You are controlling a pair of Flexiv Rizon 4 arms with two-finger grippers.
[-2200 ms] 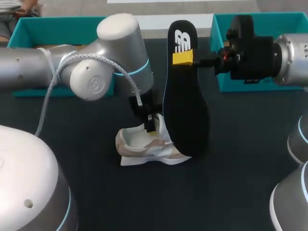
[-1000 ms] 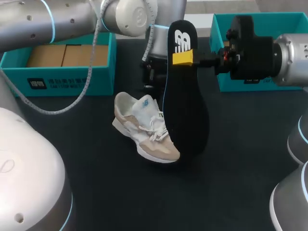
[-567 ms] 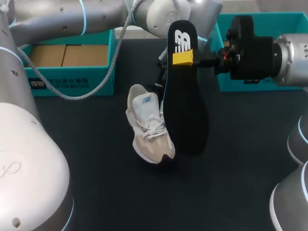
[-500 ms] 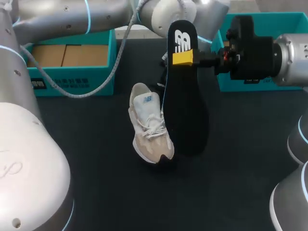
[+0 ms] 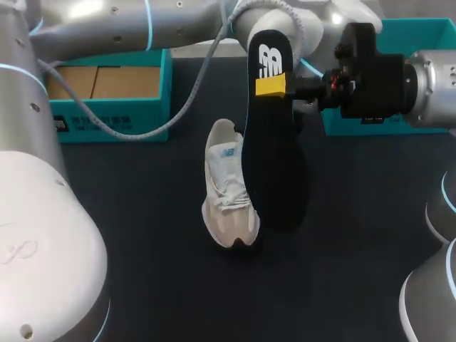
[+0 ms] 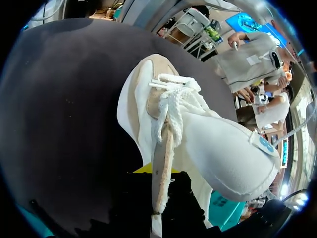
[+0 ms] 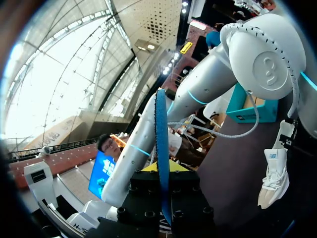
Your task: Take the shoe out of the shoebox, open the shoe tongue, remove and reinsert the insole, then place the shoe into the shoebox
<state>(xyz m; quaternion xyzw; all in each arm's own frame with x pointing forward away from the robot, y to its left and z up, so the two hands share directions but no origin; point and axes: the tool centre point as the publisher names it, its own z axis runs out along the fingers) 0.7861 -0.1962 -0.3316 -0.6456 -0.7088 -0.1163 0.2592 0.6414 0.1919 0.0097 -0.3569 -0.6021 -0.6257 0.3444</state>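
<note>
A white and beige shoe (image 5: 226,192) sits mid-table, toe toward the front edge, laces up. My left arm (image 5: 178,21) comes across the back, and its gripper is hidden behind the insole in the head view. In the left wrist view my left gripper (image 6: 157,171) is shut on the shoe (image 6: 218,144) at a thin edge of its opening. A black insole (image 5: 274,171) hangs upright just right of the shoe. My right gripper (image 5: 271,85) is shut on the insole near its top. The right wrist view shows the insole (image 7: 161,148) edge-on between the fingers of my right gripper (image 7: 159,171), with the shoe (image 7: 274,181) beyond.
A teal shoebox (image 5: 107,125) with brown cardboard inside stands at the back left. A second teal box (image 5: 420,32) stands at the back right, behind my right arm. The dark tabletop (image 5: 142,235) spreads in front of the shoe.
My left arm has swung to the right, carrying the shoe with it. The shoe has turned from lying slantwise to toe-forward, close beside the insole. The right arm and insole have not moved.
</note>
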